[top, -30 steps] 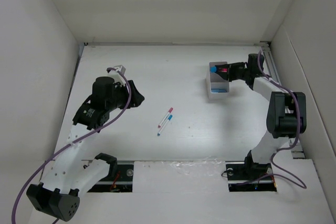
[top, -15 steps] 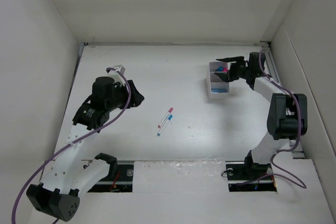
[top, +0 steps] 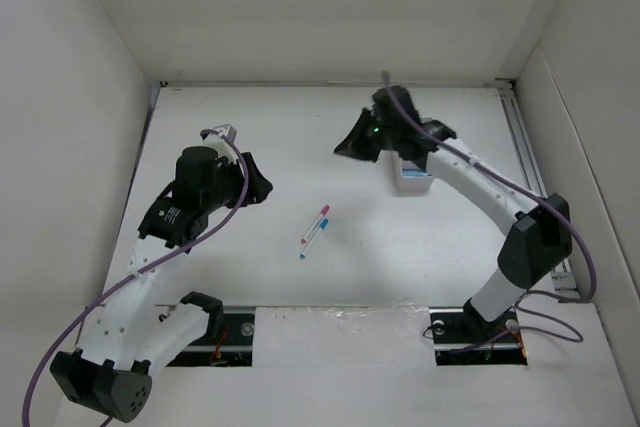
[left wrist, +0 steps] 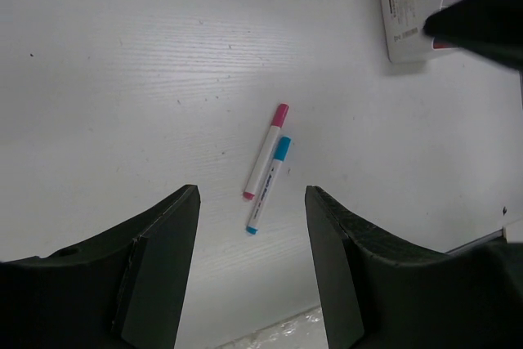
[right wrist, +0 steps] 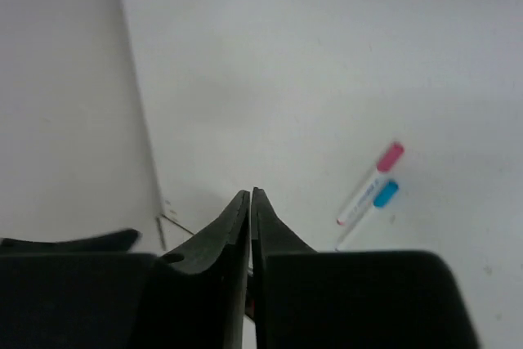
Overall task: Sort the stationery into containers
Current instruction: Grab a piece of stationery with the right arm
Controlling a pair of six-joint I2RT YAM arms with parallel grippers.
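Two thin white pens lie side by side mid-table, one pink-capped (top: 316, 223) (left wrist: 265, 151) (right wrist: 369, 184), one blue-capped (top: 312, 239) (left wrist: 270, 184) (right wrist: 374, 200). The white container (top: 411, 180) (left wrist: 403, 15) stands at the back right, partly hidden under my right arm, with something pink inside. My right gripper (top: 345, 149) (right wrist: 251, 194) hovers left of the container, shut with nothing in it, pointing toward the pens. My left gripper (top: 262, 187) (left wrist: 251, 192) hangs above the table left of the pens, open and empty.
White walls close in the table on the left, back and right. A metal rail (top: 520, 137) runs along the right edge. The arm bases and a strip of clear plastic (top: 370, 315) sit at the near edge.
My right gripper opened over the container, then swung left away from it and shut. The left arm and the two pens have not moved.
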